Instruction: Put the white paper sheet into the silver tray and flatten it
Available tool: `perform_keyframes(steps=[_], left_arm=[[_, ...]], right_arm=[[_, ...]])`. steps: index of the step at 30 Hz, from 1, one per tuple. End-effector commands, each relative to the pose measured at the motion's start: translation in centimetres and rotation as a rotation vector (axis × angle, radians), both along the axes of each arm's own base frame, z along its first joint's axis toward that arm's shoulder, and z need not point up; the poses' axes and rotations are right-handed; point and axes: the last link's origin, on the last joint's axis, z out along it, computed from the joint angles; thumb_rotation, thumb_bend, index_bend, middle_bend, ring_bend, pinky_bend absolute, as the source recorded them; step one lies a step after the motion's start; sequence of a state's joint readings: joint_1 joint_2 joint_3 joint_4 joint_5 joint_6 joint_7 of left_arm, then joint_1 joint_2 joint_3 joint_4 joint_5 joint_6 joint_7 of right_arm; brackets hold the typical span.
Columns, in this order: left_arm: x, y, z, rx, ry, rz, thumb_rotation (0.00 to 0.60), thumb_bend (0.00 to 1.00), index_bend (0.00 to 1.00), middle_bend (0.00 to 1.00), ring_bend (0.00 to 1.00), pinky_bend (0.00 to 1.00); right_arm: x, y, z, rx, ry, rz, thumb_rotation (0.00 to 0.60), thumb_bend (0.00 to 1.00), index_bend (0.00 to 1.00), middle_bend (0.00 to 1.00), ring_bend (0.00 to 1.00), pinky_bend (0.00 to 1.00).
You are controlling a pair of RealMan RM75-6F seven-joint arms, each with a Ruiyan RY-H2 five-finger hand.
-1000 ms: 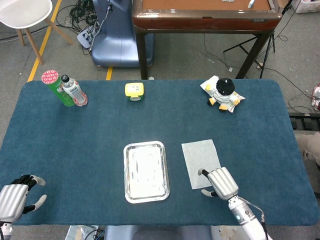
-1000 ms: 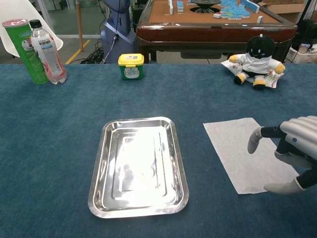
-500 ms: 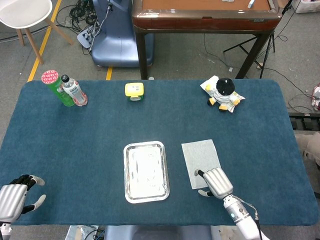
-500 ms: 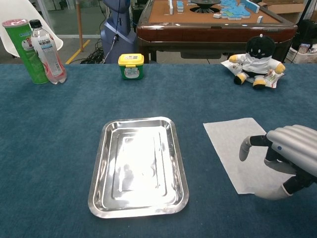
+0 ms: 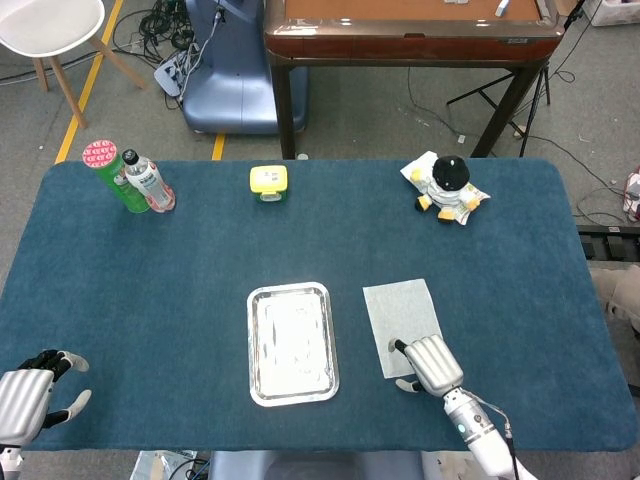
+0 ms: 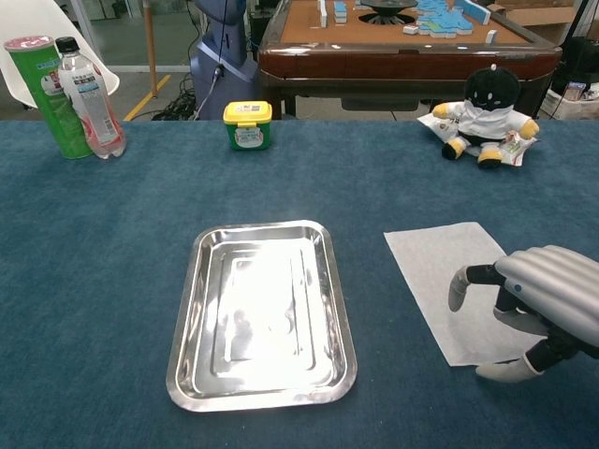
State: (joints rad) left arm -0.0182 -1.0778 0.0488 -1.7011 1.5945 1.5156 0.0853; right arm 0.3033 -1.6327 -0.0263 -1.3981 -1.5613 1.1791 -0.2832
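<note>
The white paper sheet (image 5: 400, 310) (image 6: 442, 265) lies flat on the blue cloth just right of the silver tray (image 5: 256, 380) (image 6: 186, 369), which holds nothing. My right hand (image 5: 430, 364) (image 6: 538, 304) hangs over the sheet's near right corner, fingers curled downward, thumb spread toward the sheet; I cannot tell whether it touches the paper. My left hand (image 5: 28, 398) hovers over the table's near left corner, fingers apart, holding nothing; it does not show in the chest view.
A green can (image 5: 112, 172) and a water bottle (image 5: 147, 182) stand at the far left. A yellow-lidded jar (image 5: 268, 182) sits at the far middle, a plush toy (image 5: 447, 188) at the far right. A wooden table (image 5: 410, 30) stands behind.
My right hand has shifted left and slightly nearer over the sheet's near corner, its thumb now along the paper's near edge. The sheet, tray and left hand have not moved.
</note>
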Motion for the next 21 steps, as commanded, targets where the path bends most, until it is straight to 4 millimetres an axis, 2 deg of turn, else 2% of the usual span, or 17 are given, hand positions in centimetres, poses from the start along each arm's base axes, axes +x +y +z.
perform_keyframes(steps=[1, 21], left_arm=[[0.0, 0.02, 0.01, 0.001, 0.0, 0.0, 0.6, 0.25, 0.45, 0.44, 0.31, 0.41], [0.04, -0.06, 0.16, 0.004, -0.004, -0.001, 0.6, 0.25, 0.45, 0.44, 0.31, 0.41]], right_arm=[[-0.01, -0.08, -0.11, -0.001, 0.001, -0.001, 0.6, 0.0, 0.4, 1.0, 1.0, 1.0], [-0.13, -0.87, -0.86, -0.036, 0.014, -0.007, 0.6, 0.0, 0.4, 1.0, 1.0, 1.0]])
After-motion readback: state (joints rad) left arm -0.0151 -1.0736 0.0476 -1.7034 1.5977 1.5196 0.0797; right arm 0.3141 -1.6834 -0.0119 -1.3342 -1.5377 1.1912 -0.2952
